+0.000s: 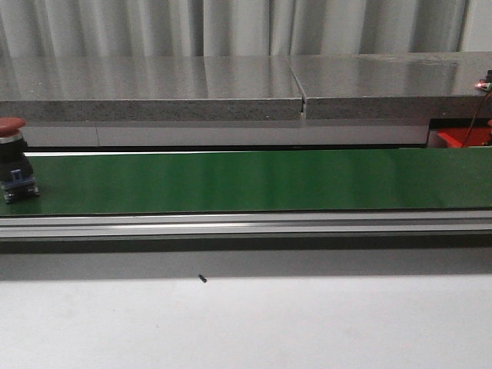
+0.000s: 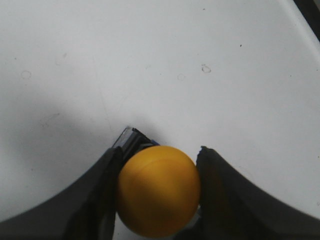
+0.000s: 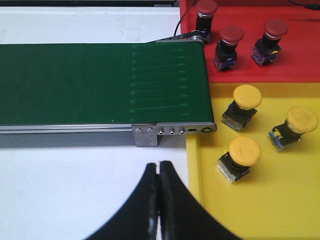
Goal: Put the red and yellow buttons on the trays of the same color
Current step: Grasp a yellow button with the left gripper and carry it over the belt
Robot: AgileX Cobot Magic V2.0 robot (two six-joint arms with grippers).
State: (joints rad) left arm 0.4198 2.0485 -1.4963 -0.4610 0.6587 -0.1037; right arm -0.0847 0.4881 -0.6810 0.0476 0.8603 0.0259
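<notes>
Front view, red button [image 1: 13, 157] cut off at frame edge, grippers unseen.

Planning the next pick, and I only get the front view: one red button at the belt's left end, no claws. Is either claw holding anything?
Observer: The left claw is shut on a yellow button, white table beneath.
Operator: And the other one?
Observer: The right claw is shut on nothing, near the green belt's end.
Operator: Trays?
Observer: Three yellow buttons lie in the yellow tray, three red buttons in the red tray.
</notes>
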